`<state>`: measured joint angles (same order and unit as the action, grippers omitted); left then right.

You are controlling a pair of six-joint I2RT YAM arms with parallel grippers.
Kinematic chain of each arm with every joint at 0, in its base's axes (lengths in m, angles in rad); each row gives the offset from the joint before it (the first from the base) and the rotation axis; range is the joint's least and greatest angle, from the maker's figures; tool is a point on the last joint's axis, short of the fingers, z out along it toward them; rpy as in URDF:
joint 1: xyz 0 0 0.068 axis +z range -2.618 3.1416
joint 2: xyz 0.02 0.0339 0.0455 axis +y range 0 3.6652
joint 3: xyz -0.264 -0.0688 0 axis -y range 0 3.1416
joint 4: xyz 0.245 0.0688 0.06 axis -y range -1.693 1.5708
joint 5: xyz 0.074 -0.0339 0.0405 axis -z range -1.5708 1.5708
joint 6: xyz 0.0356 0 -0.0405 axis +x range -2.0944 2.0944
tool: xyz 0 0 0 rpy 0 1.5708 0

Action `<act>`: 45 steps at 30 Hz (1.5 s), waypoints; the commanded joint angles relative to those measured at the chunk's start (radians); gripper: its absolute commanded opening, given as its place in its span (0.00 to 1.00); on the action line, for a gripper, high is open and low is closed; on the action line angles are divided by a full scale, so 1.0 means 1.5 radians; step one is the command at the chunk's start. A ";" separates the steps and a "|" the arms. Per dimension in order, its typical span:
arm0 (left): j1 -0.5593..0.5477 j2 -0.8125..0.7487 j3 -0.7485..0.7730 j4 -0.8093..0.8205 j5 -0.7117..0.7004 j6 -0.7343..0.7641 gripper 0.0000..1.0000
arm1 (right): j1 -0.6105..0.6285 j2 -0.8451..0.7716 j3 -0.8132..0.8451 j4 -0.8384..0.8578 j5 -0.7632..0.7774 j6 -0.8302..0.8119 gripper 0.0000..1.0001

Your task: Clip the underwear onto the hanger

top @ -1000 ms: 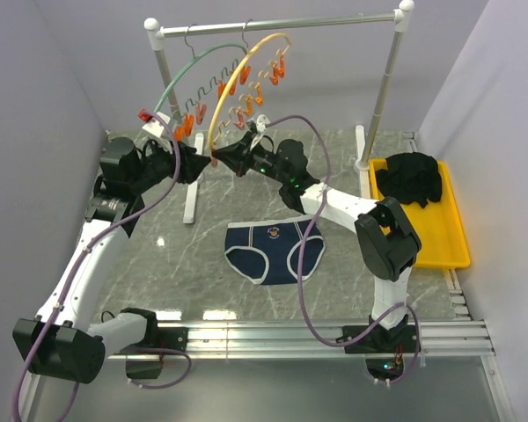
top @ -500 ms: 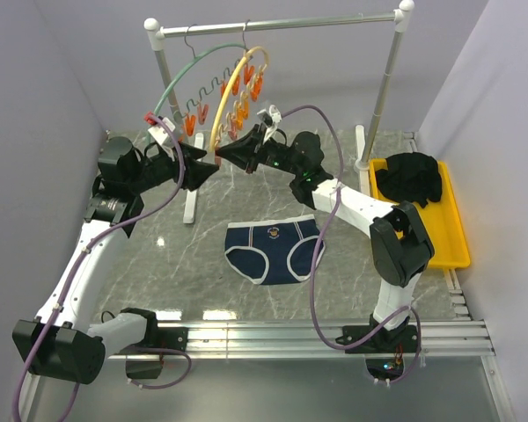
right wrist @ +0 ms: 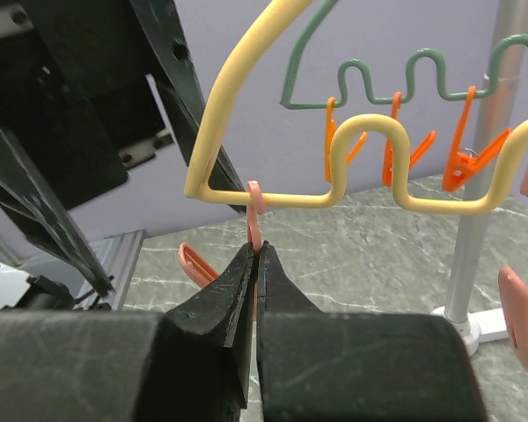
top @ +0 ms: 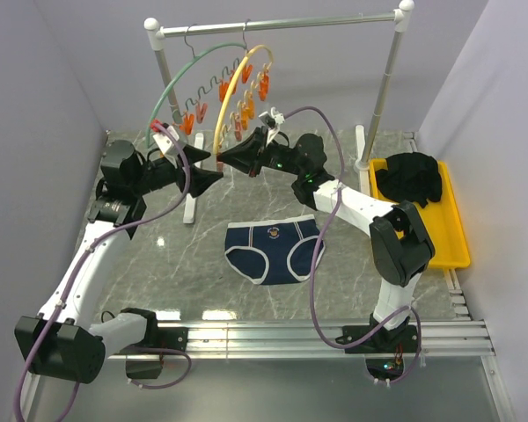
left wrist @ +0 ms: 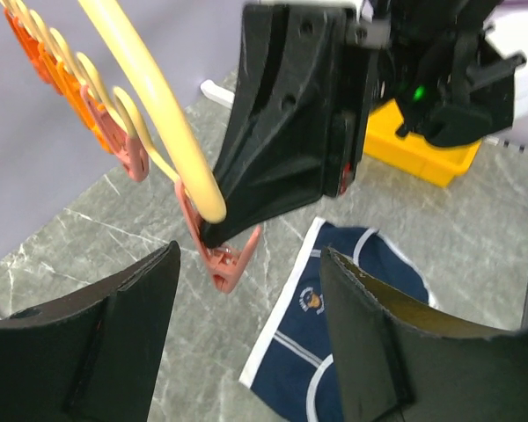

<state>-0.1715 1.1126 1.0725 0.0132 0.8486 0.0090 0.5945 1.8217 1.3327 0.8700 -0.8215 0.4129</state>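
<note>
The navy underwear [top: 273, 249] lies flat on the marble table, also in the left wrist view [left wrist: 334, 325]. The yellow hanger [top: 238, 83] hangs from the rail with its orange clips [top: 245, 105]. My right gripper [top: 223, 159] is shut on the pinkish end clip [right wrist: 256, 211] at the hanger's lower end [right wrist: 273, 195]. My left gripper [top: 213, 180] is open and empty just left of and below it. In the left wrist view the clip [left wrist: 224, 264] dangles between the open left gripper's fingers [left wrist: 246, 255], under the right gripper's tip [left wrist: 273, 149].
A green hanger [top: 172, 88] hangs left of the yellow one, also in the right wrist view [right wrist: 378, 75]. The rail's left post stands on its base [top: 191, 207] close by. A yellow tray [top: 449, 237] with black clothing [top: 411, 180] is at the right.
The yellow hanger has turned more edge-on, its end held by the right gripper. The right forearm swung up and right. The left gripper shifted slightly right and nearer.
</note>
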 commanded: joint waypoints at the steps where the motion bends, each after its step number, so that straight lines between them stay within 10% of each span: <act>1: 0.002 0.002 -0.010 0.031 0.048 0.072 0.71 | -0.007 -0.034 -0.007 0.057 -0.017 0.014 0.00; 34: 0.001 0.074 0.021 0.153 0.123 0.020 0.59 | -0.010 -0.048 -0.038 0.087 -0.041 0.005 0.00; 45: 0.001 0.089 0.034 0.118 0.143 0.040 0.40 | -0.010 -0.051 -0.040 0.097 -0.041 0.016 0.00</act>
<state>-0.1715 1.2415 1.0767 0.1822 1.0279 0.0452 0.5846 1.8027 1.2694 0.9550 -0.8757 0.4259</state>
